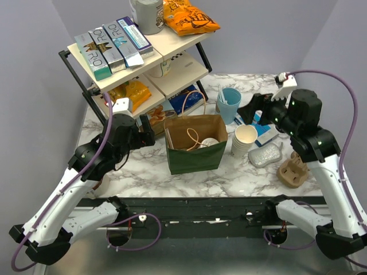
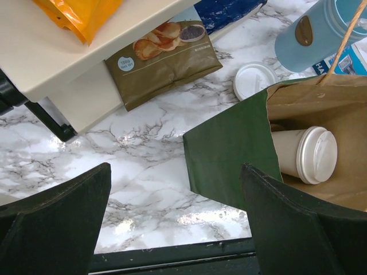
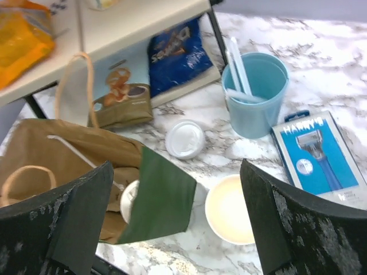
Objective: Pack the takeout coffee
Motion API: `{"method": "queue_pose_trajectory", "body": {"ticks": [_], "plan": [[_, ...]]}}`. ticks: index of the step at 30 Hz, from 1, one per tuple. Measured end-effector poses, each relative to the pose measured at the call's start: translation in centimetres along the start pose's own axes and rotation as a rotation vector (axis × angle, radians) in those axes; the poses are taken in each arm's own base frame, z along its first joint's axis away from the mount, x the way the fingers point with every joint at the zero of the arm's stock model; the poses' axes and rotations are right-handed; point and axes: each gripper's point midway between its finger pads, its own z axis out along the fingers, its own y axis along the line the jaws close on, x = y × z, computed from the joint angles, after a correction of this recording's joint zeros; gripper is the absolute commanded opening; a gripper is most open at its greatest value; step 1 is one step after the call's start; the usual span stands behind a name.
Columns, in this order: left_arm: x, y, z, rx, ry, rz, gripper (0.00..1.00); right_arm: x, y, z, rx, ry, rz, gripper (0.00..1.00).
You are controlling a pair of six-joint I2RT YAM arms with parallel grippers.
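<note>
Fingers [image 2: 57,229] of our left gripper [image 2: 175,172] stand wide apart and empty beside the green paper bag [image 2: 229,154]; our right gripper [image 3: 176,172] is spread just as wide, empty, over the stack of cups [image 3: 229,209]. We see the takeout coffee [image 2: 304,154] upright inside the bag, lid on

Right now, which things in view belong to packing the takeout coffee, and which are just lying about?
Part of the job:
- lidded coffee cup, standing upright in the bag
- paper bag

Just lying about:
- stack of lidless cups
- blue cup with white sticks
- loose lid
- razor pack
- brown snack bag
</note>
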Motion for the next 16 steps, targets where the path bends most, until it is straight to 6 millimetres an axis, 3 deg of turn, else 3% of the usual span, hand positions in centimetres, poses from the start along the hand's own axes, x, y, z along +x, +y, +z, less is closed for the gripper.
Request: {"method": "queue_pose_trajectory", "body": {"ticks": [4,10,13,16], "plan": [[0.0,0.1,0.2,-0.01,0.001,0.002,0.99,4.1,-2.1,-0.8,0.078,0.014,0.03,1.0],[0.0,0.4,0.3,-0.023,-0.007,-0.006,0.99,7.5,-5.3,-1.9,0.228,-0.055,0.083,1.0],[0.5,0.8,0.5,-0.044,-0.004,-0.014,0.99,8.6,-7.2,-2.9,0.323,-0.092,0.089,1.0],[1.2,1.3,0.9,-0.069,0.008,-0.023,0.99,8.3,-8.3,-3.7,0.391,-0.126,0.091,1.0]]}}
